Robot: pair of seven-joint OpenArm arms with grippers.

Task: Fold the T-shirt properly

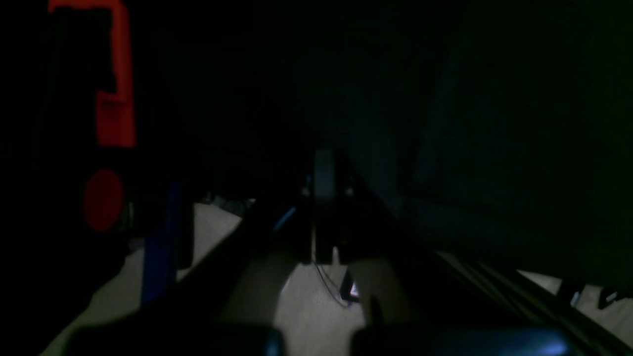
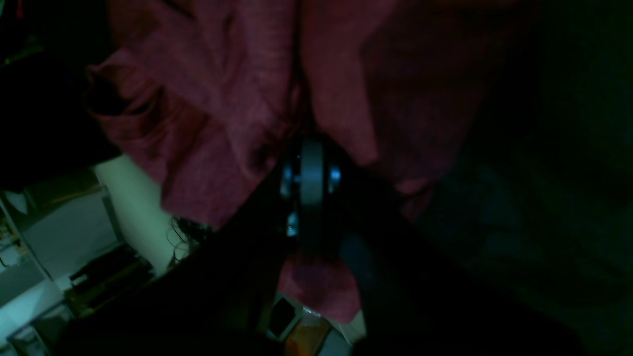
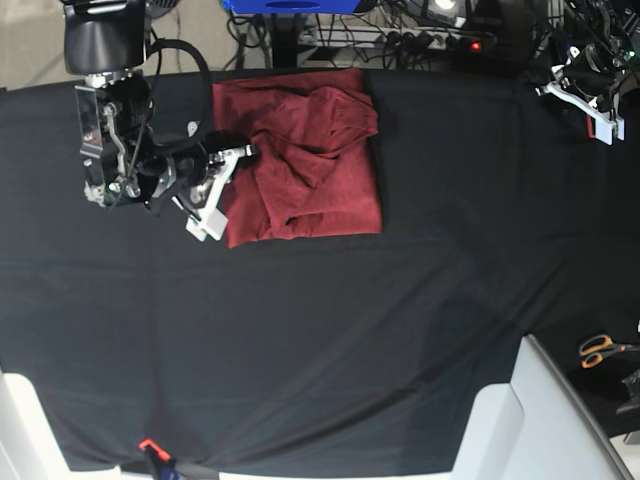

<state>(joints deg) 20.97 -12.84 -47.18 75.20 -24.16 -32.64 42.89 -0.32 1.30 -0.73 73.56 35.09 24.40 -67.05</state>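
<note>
T-shirt (image 3: 305, 165): we record a bunched maroon block on the black cloth (image 3: 400, 300), long axis twelve to six. Right gripper (image 3: 238, 160) clamps its nine-o'clock edge; left gripper (image 3: 585, 100), at two o'clock, closed on nothing

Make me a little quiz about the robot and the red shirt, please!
1. True or false: the T-shirt lies spread out flat with both sleeves stretched wide.
2. Which gripper is at the shirt's edge? A) right gripper B) left gripper
3. What orange-handled tool lies near the table's corner?

Key:
1. False. It is bunched into a rough, partly folded block.
2. A. The other one sits far away, at the table's edge.
3. Scissors.
</note>
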